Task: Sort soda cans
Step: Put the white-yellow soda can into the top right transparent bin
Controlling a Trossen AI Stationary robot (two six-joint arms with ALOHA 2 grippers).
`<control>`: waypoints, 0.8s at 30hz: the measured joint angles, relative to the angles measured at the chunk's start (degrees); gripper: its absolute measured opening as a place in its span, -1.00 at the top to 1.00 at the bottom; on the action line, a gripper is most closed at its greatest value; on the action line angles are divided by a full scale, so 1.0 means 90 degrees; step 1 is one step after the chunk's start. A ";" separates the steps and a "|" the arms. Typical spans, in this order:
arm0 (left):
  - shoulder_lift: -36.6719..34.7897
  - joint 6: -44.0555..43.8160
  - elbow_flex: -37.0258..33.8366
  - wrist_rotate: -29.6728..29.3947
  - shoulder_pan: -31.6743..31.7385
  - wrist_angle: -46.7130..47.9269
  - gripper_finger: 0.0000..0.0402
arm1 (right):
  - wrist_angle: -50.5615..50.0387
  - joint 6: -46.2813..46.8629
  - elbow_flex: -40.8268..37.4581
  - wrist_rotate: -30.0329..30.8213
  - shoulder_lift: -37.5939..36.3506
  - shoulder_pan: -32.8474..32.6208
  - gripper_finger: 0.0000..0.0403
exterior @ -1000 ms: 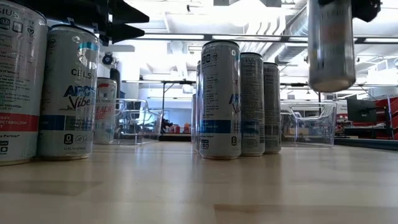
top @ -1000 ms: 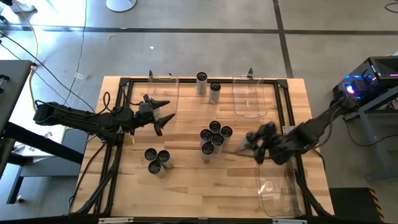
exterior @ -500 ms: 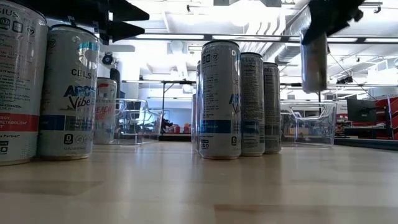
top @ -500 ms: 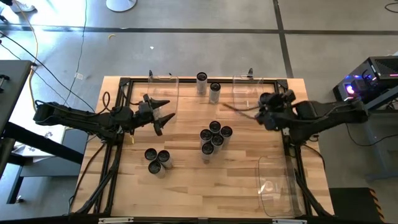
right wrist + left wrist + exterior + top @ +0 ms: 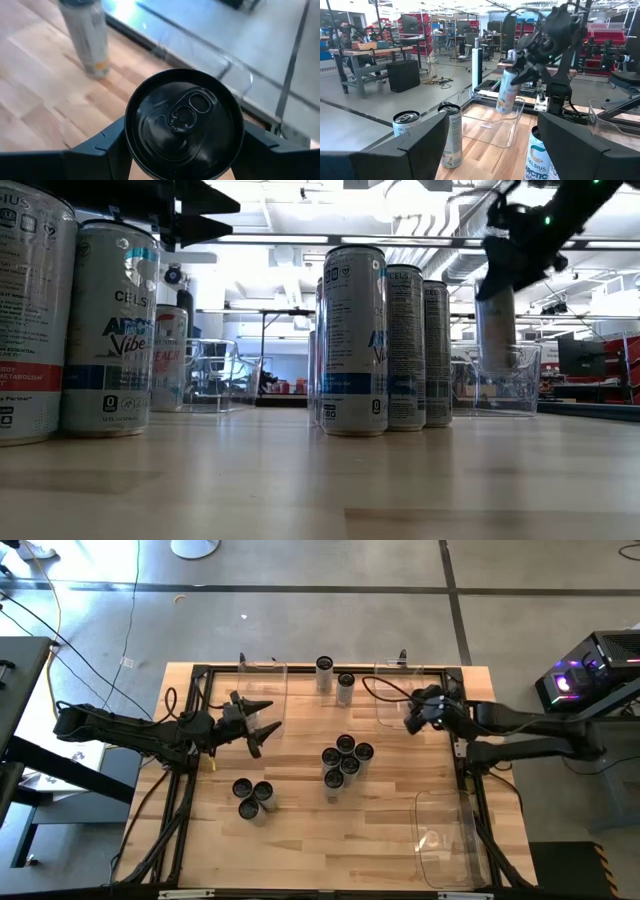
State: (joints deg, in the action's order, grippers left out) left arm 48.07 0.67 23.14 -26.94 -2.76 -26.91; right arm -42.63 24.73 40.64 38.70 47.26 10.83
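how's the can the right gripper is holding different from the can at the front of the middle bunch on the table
The held can hangs in the air, gripped by the right gripper over the far right bin; the front can of the middle cluster stands on the table untouched. The held can is alone; the front can is packed against others. Both look like the same slim can.

From my remote seat this reads as a robotics lab / workshop: bare concrete floor (image 5: pixel 330 620) w/ loose cables (image 5: pixel 45 610), exposed ceiling ducts (image 5: pixel 470 255), red parts shelving (image 5: pixel 420 25), workbenches (image 5: pixel 367 52) w/ gear, a butcher-block table (image 5: pixel 300 830) on a black frame, plus a lit-up PC (image 5: pixel 590 675) beside it.
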 joint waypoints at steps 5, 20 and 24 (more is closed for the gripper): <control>0.0000 -0.0038 0.0000 0.0000 0.0000 -0.0050 -0.49 | 0.0016 0.0094 -0.0304 -0.0336 -0.0012 0.0417 -0.17; 0.0000 0.0604 0.0000 -0.0067 0.0000 -0.0346 -0.49 | 0.0228 0.0236 -0.0740 -0.1399 -0.0014 0.1035 -0.17; 0.0000 0.0622 0.0000 -0.0100 0.0008 -0.0343 -0.49 | 0.0253 0.0246 -0.0769 -0.1466 -0.0017 0.1050 -0.17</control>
State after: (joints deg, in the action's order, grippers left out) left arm 48.07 6.26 23.14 -27.84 -2.70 -29.99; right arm -40.35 26.95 33.71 25.50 47.11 20.27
